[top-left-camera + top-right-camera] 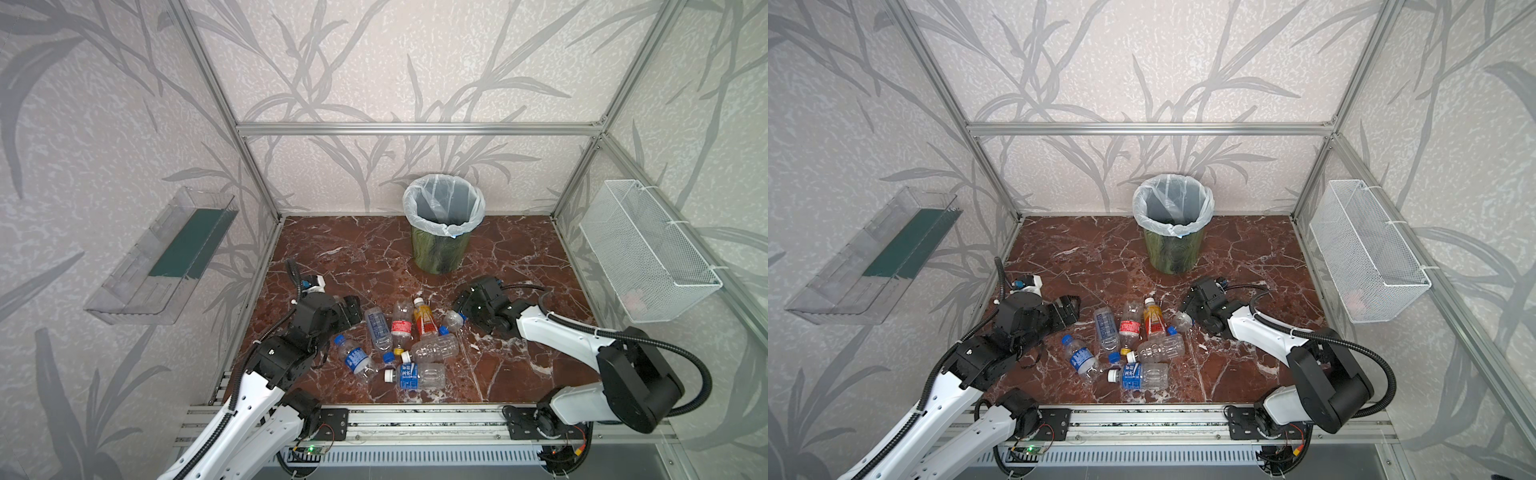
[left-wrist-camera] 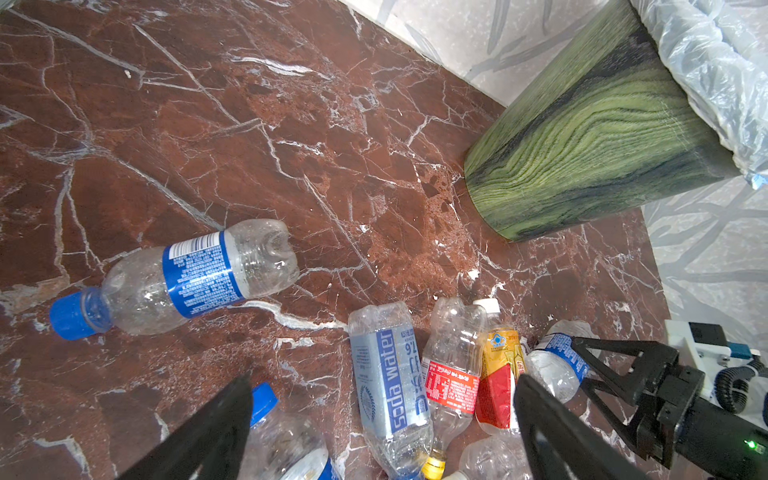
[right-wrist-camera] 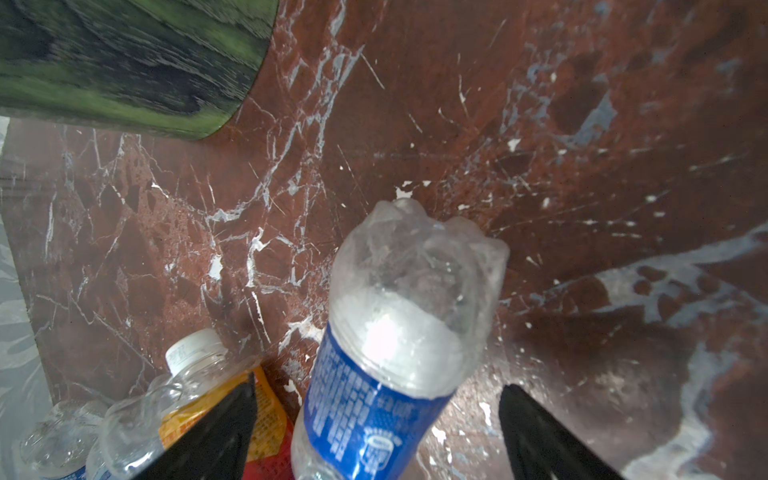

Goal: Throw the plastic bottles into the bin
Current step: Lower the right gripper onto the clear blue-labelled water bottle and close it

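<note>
The right gripper [image 3: 379, 386] has its two black fingers [image 3: 224, 424] spread wide on either side of a clear blue-labelled bottle [image 3: 386, 353]; a gap shows at each side, so nothing is gripped. This bottle lies on the red marble tabletop [image 3: 582, 124], its base end farthest from the gripper, just beside an orange-tinted bottle [image 3: 232, 399]. The left gripper [image 2: 384, 377] is likewise wide apart and holds nothing; it is poised over a soda water bottle [image 2: 390, 374] and a red-labelled bottle [image 2: 451, 374]. In both top views the plastic bottles [image 1: 401, 322] lie in a loose heap between the two grippers, near the front of the table. The bin [image 1: 438, 253] stands upright at the back, well apart from the heap; a white bag [image 1: 444, 226] is folded over its rim.
</note>
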{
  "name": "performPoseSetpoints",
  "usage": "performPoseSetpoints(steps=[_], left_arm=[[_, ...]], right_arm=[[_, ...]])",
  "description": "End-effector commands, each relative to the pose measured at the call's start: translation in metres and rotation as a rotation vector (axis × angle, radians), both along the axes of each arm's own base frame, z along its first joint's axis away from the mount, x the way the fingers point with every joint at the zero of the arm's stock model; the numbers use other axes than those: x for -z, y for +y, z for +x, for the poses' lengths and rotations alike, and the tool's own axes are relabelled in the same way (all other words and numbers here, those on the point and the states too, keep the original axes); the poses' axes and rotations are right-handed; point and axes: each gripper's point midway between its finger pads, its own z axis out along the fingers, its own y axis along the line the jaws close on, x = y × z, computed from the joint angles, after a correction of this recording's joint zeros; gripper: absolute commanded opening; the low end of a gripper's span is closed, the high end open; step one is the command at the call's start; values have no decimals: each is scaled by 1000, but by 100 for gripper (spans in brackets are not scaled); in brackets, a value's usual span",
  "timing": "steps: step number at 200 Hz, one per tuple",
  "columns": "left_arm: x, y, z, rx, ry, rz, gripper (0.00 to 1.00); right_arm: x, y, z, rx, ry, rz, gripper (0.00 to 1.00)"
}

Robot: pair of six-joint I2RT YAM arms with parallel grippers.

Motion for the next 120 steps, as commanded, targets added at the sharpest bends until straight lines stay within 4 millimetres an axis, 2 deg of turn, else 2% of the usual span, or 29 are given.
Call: performPoseSetpoints(steps=[1, 40, 68, 97, 120], left_arm=[[6, 5, -2, -22, 14, 7, 97], [3, 6, -5, -25, 14, 3, 97], [2, 8, -5, -29, 10, 5, 97], [1, 7, -6, -28, 11, 4, 97], [0, 7, -5, -27, 11, 4, 98]], right_arm=[[-2, 6, 14, 29, -17, 37, 90], [8, 4, 20, 56, 3, 55, 84], [13, -1, 23, 72, 4, 61, 72], [15, -16, 26, 109, -6, 74, 62], [12, -35, 27, 149, -20, 76, 59]])
